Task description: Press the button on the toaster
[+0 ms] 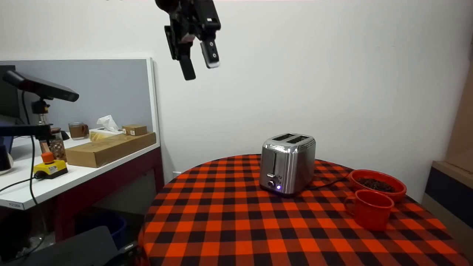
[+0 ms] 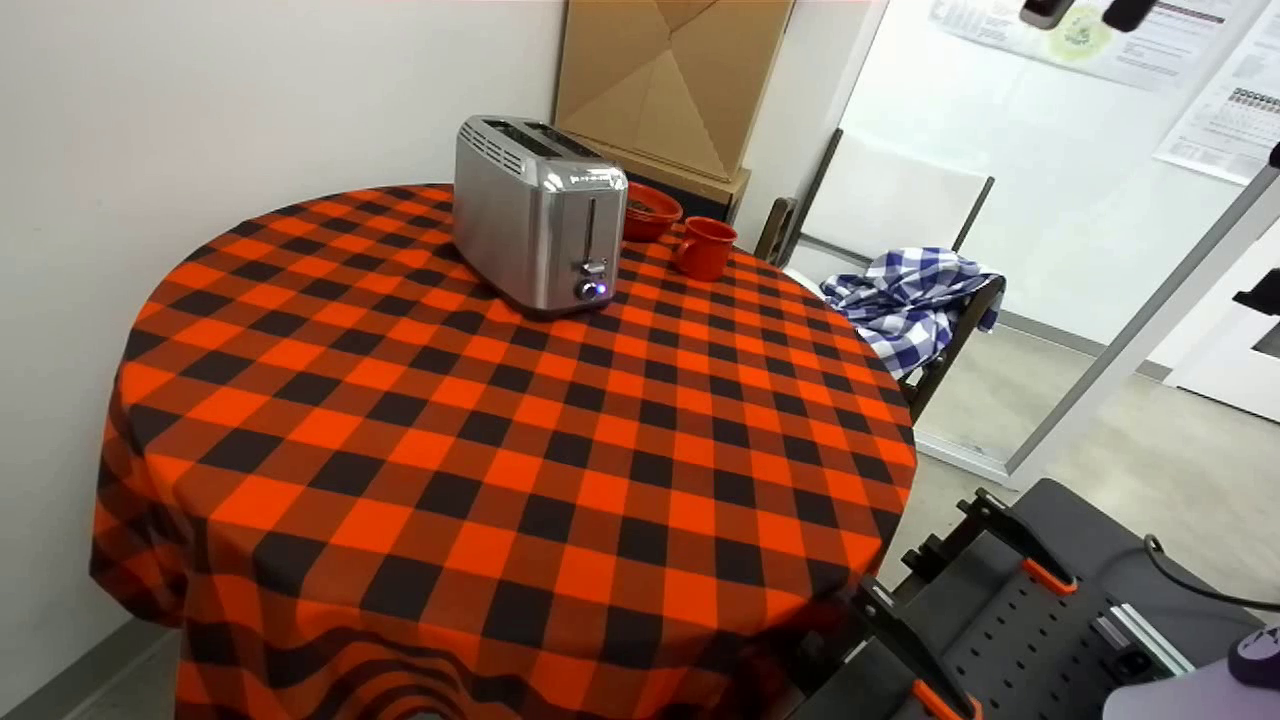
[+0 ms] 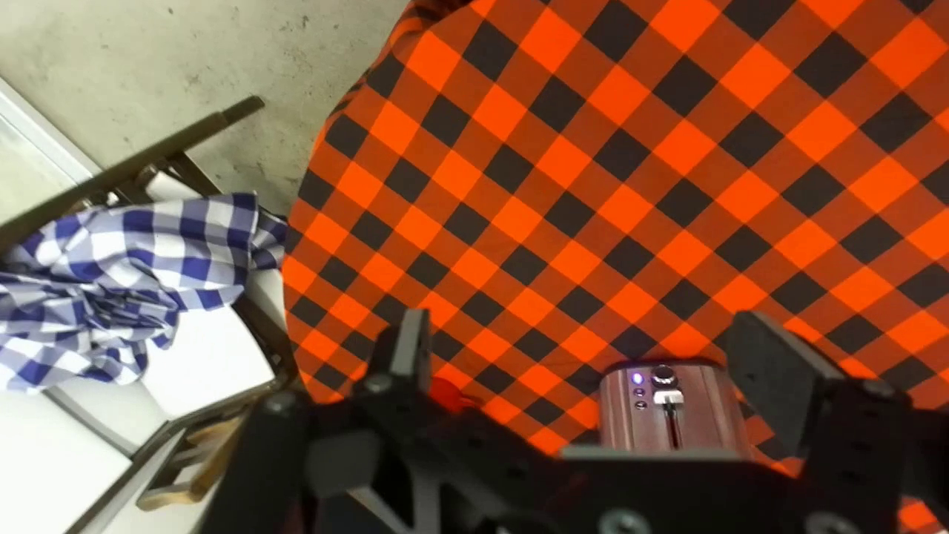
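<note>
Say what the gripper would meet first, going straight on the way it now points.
Probably the tablecloth rather than the toaster: in an exterior view the gripper hangs high, pointing steeply down. Depth is unclear, so I cannot fix the exact spot.

In an exterior view the top edge cuts off the housing (image 1: 204,13) above the jaws; in an exterior view only their fingertips (image 2: 1128,12) show. There the toaster (image 2: 540,220) partly hides the bowl (image 2: 652,231); its contents (image 1: 374,184) are too small to name, the poster (image 2: 1170,38) unreadable. In the wrist view, blurred dark hardware (image 3: 474,460) covers the toaster's upper part and most of a red item (image 3: 447,393), unidentifiable.
</note>
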Motion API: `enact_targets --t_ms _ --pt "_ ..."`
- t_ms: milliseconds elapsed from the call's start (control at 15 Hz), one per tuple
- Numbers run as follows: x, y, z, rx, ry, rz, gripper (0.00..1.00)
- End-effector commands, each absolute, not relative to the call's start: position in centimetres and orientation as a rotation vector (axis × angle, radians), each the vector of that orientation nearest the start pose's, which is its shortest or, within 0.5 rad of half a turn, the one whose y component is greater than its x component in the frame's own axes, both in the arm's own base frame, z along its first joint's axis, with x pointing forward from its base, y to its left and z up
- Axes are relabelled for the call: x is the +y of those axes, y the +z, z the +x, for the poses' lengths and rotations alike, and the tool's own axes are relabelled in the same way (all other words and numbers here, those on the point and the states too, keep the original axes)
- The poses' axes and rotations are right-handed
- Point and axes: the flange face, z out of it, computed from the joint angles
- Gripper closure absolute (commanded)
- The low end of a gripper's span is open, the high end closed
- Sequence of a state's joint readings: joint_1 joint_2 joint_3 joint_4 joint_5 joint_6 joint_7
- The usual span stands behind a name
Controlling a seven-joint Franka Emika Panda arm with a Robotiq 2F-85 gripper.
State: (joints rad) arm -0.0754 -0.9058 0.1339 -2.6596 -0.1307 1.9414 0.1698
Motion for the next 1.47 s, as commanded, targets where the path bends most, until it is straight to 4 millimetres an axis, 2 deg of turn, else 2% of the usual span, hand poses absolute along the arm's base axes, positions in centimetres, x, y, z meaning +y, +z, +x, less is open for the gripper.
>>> enact_targets --t_ms 0,200,400,867,1200,1400 --pt "0.8 49.5 36.0 -0.06 -0.348 -3.315 0.0" --pt "-0.1 46.4 40.4 -0.168 -0.394 -3.315 0.0" --pt "-1.1 42.8 44.4 -0.243 -0.358 -3.321 0.0" --pt "-2.8 35.4 52.3 -0.342 -0.301 -3.332 0.0" --pt "-2.6 30.7 55.9 -0.411 -0.358 -3.35 0.0" --pt "-2.1 28.2 57.1 -0.511 -0.426 -3.362 0.0"
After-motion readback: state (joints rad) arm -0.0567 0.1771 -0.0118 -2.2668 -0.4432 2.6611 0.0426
